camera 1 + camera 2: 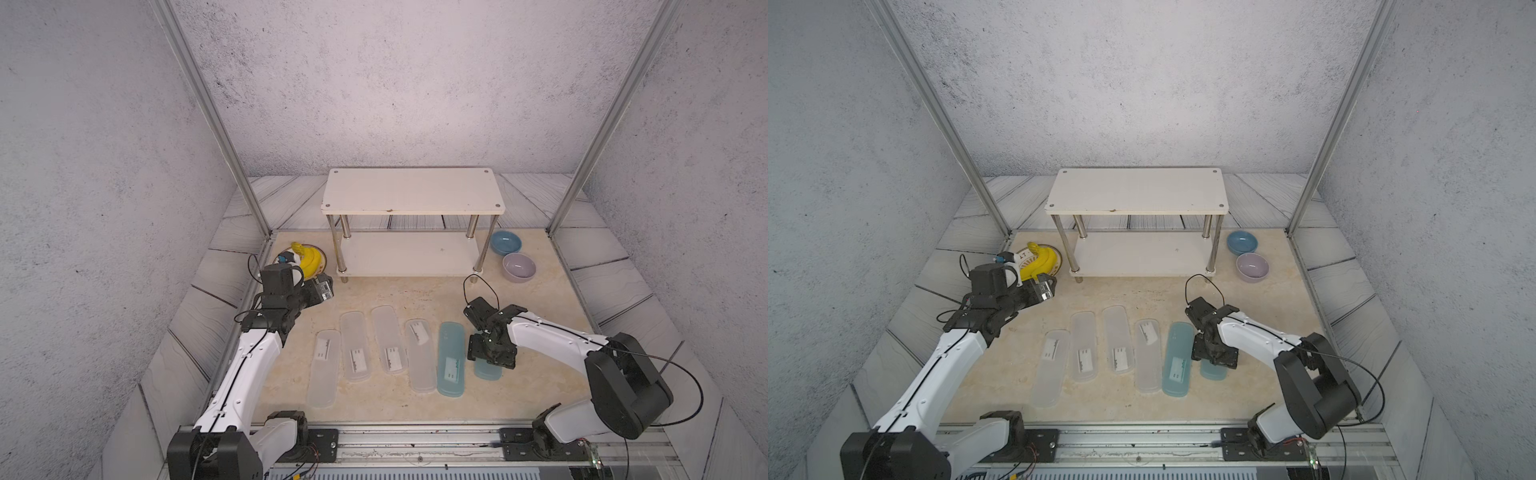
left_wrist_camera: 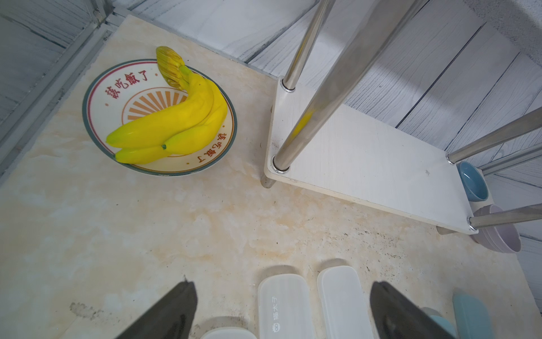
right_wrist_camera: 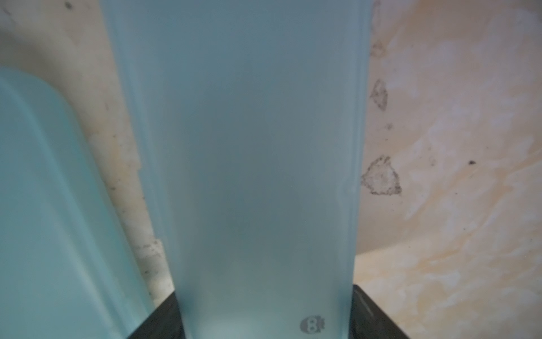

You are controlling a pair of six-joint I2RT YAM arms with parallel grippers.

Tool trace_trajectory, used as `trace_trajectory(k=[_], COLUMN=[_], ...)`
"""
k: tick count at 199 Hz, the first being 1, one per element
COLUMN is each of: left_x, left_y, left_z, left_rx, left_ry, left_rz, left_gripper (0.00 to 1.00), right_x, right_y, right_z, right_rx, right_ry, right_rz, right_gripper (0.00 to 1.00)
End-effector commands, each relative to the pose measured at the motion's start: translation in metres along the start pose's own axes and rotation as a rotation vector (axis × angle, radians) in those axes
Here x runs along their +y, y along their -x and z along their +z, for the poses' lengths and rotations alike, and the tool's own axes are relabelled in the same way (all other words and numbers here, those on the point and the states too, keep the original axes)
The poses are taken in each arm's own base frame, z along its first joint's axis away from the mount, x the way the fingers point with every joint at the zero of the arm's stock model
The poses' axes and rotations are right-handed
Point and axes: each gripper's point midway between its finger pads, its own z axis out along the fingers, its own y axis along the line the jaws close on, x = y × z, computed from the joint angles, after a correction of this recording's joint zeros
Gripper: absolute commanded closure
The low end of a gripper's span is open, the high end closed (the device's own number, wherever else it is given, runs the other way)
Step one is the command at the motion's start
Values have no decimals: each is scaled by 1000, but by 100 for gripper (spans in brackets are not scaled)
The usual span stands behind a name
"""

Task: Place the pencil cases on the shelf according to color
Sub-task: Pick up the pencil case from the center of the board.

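While the right claw [image 1: 487,353] sits over the teal case [image 3: 249,146] at the right end of the row on the table [image 1: 415,291], the step in hand looks like the pick-up. It goes best with the grip square across the case's width and near its middle, so the long flat box comes up level rather than drooping at one end. Lift straight up first: the other teal case [image 1: 451,359] lies just beside it, and a sideways drag could knock it. Both teal cases should share one board of the bare shelf [image 1: 411,191], and the four clear cases [image 1: 388,332] the other. In the right wrist view the case fills the gap between the fingers [image 3: 162,318], its long edges against both, so the claw pinches it across its width; whether it is off the table I cannot tell. The left claw [image 2: 283,286] hangs spread and empty near the shelf's leg.
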Motion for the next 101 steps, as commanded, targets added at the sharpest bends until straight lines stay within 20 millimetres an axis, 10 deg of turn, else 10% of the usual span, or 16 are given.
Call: trace_trajectory(k=[1, 101], left_x=[-8, -24], left_y=[8, 0], left_z=[-2, -6], left_rx=[-26, 10], left_ry=[-28, -55], left_rz=[9, 32], left_gripper=[1, 1], right_x=[-3, 27], right_y=[-3, 25], right_z=[-10, -123], right_rx=[-21, -231], right_ry=[33, 282], right_rz=[-8, -268], right_gripper=[26, 34])
